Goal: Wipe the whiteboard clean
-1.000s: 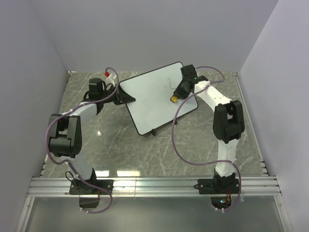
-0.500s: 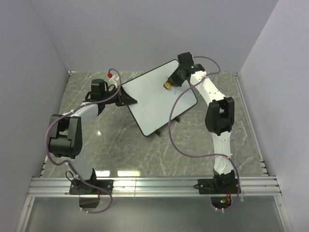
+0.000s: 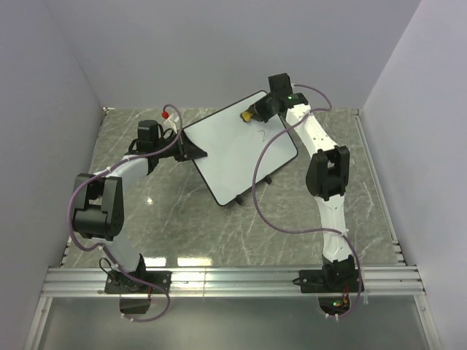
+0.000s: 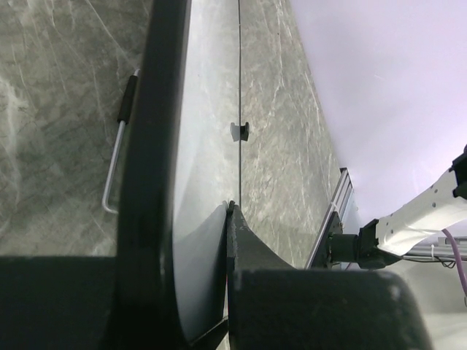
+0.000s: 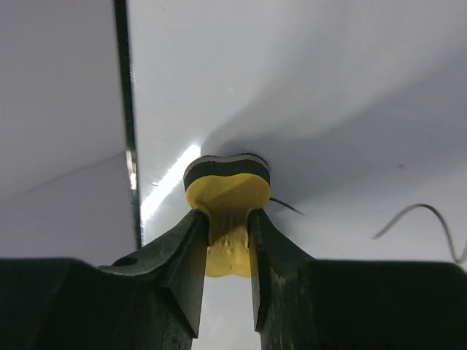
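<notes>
The wiping step seems to be in hand: the whiteboard (image 3: 232,157) sits in the middle of the table (image 3: 182,219), a bit toward 12 o'clock, and a thin pen stroke (image 3: 263,133) is visible on it; the next move probably calls for dragging the pad toward 5 o'clock over this stroke, with steady pressure; the left gripper (image 3: 190,149), at the board's 9 o'clock edge, is pressed together on the rim and steadies it; the right gripper (image 3: 255,114), partly closed, pinches the yellow eraser (image 3: 250,115), whose dark felt touches the board near its 12 o'clock corner.
</notes>
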Tool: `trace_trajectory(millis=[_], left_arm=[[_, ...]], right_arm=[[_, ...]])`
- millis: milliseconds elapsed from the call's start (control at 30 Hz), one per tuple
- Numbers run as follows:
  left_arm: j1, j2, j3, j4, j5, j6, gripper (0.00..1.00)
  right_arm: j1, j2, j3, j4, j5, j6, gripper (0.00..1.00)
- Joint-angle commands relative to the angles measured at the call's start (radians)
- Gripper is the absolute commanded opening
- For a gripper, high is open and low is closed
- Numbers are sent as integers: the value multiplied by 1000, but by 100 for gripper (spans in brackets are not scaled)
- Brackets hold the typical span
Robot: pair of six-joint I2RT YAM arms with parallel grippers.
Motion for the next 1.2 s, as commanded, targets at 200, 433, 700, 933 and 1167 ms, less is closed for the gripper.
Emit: trace_trajectory(millis=[200,433,700,933,1167], left_arm=[[-63,-39,-22,-3,7,221,0],[-63,-41,-18,-12,2,232,0],[-63,-42,-22,-11,0,236,0],[-63,-35,-15,-11,7,236,0],[-63,-36,-15,-14,4,240,0]], right_arm=[[-24,56,-33,138,-20,87,0],[-33,-78,-382,163,5,-23,0],[-53,-176,-616,108,34,-115,0],[-61,-251,-745,89,40,-152,0],[-76,-306,-866,134,31,-161,0]])
